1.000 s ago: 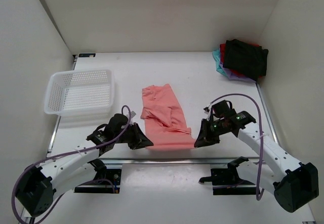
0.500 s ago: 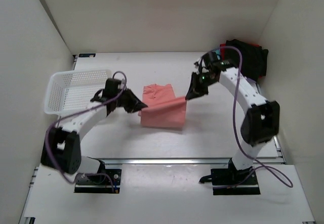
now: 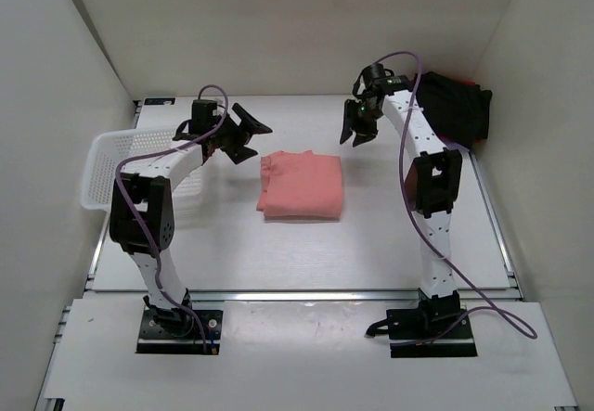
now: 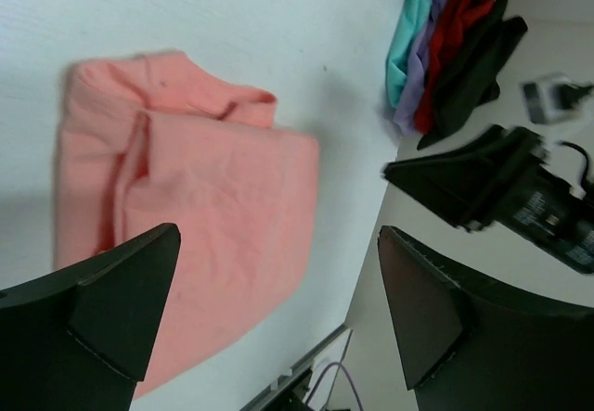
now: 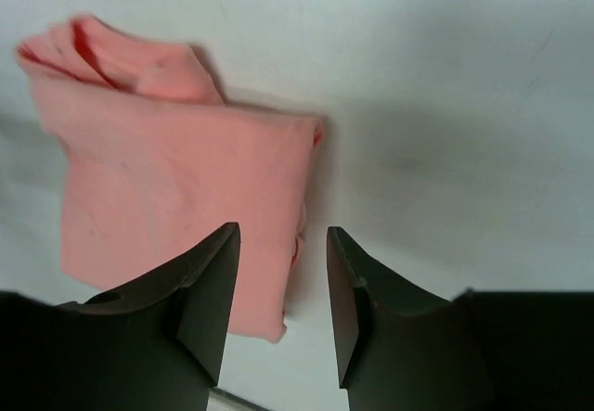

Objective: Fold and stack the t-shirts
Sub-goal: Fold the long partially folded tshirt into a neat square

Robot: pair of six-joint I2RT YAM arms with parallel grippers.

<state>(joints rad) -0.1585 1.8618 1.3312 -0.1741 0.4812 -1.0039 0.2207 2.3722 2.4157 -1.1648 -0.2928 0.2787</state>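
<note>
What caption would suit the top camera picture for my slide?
Left gripper and right gripper, both open, flank a folded pink shirt; white basket at left, stacked shirts at far right.

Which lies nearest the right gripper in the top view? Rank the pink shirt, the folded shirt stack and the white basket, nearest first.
1. pink shirt: at the table's centre, just left of and nearer the bases than the right gripper.
2. folded shirt stack: to the gripper's right, in the far right corner.
3. white basket: across the table at the left edge.
</note>
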